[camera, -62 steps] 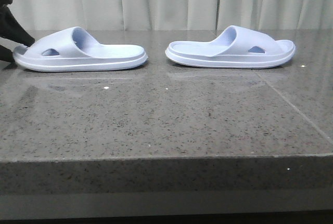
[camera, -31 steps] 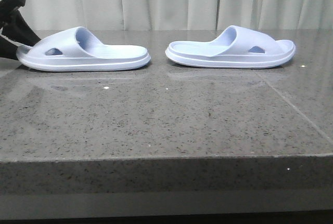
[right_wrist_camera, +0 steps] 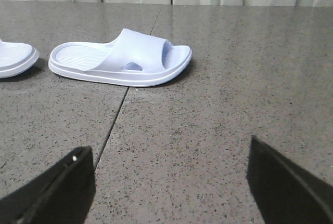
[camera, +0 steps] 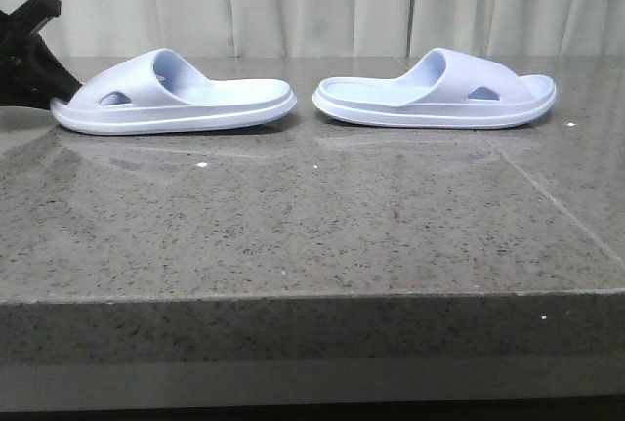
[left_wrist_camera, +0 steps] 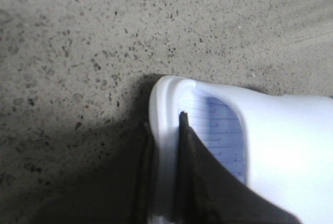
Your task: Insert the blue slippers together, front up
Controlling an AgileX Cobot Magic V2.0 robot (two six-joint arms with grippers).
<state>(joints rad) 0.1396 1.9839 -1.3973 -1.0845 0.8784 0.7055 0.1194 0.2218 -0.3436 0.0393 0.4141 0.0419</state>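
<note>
Two pale blue slippers lie heel to heel on the dark stone table. The left slipper (camera: 176,99) points its toe to the left and its heel sits slightly raised. The right slipper (camera: 435,94) lies flat, toe to the right. My left gripper (camera: 59,96) is shut on the left slipper's toe rim; in the left wrist view the gripper (left_wrist_camera: 164,125) pinches the rim of that slipper (left_wrist_camera: 291,146), one finger (left_wrist_camera: 186,135) inside the toe opening. My right gripper (right_wrist_camera: 166,148) stands open over bare table, well short of the right slipper (right_wrist_camera: 122,57). It is out of the front view.
A pale curtain (camera: 312,1) hangs behind the table. The table's front edge (camera: 312,294) runs across the lower part of the front view. A thin seam (right_wrist_camera: 112,125) crosses the stone under the right slipper. The left slipper's heel (right_wrist_camera: 13,57) shows beside it.
The left gripper has pushed the left slipper to the right, so the gap between the two heels has narrowed. The right slipper has stayed put.
</note>
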